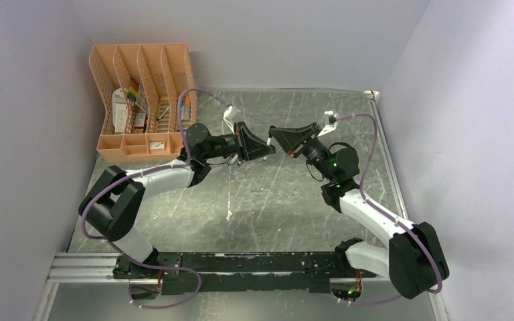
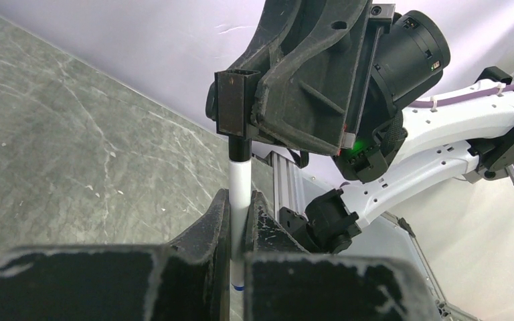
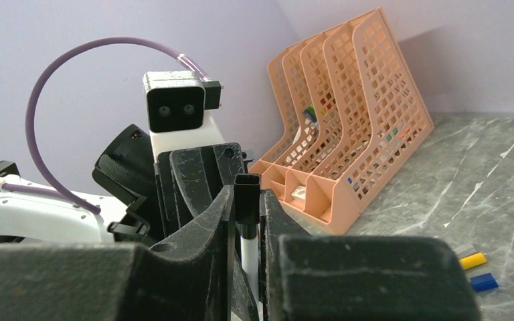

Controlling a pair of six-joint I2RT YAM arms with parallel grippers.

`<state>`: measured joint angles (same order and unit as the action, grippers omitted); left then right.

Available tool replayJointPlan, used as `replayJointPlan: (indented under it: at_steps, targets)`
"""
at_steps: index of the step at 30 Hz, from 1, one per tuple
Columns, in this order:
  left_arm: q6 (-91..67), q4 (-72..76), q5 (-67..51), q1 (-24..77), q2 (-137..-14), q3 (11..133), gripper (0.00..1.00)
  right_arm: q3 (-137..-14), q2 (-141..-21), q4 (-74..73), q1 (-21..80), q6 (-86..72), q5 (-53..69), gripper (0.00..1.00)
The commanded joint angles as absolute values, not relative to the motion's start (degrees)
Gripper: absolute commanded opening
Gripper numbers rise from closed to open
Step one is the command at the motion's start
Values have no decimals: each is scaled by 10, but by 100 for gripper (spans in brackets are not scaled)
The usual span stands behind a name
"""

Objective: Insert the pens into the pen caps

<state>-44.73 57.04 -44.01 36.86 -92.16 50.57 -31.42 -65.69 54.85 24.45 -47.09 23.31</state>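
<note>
- The left claw (image 2: 239,212) is pressing its two fingers together on a white pen (image 2: 239,182), gripping the barrel partway along.
- A blue band is showing low on the barrel, below the fingers.
- The pen is sticking out past the fingertips and pointing straight at the right claw (image 3: 247,200).
- The right claw is squeezing a boxy black cap (image 3: 246,190) between its fingers, with the cap poking out beyond the fingertips.
- In the left wrist view the pen's dark end is meeting the mouth of the black cap. Pen and cap are lining up on one axis, but I cannot tell how far in the tip is sitting.
- From above, the two claws are facing each other tip to tip, hanging in the air over the middle of the grey marbled counter (image 1: 294,207), with pen and cap between them.
- A yellow cap (image 3: 473,260) and a blue cap (image 3: 483,281) are lying side by side on the counter, well apart from both claws.
- An orange mesh rack (image 1: 140,100) is standing at the far left corner of the counter, with small stationery items sitting in its compartments.
- A purple cable (image 3: 53,100) is arching over the left arm in the right wrist view.
</note>
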Motion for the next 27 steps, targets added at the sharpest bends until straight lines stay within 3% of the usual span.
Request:
replayJointPlan:
  at_steps: [1, 14, 22, 23, 27]
  targets:
    - [-438, 654, -390, 360, -918, 573, 7, -272, -663, 472, 268, -467, 305, 0]
    - [-436, 640, -399, 355, -927, 610, 7, -235, -661, 483, 279, -473, 294, 0]
    - [-414, 640, -447, 356, -919, 552, 7, -288, -610, 417, 278, -424, 257, 0]
    - [-408, 635, -447, 356, -912, 535, 7, -292, -599, 412, 278, -415, 246, 2]
    - [-352, 563, -432, 356, -881, 491, 7, -302, -545, 382, 278, -383, 179, 40]
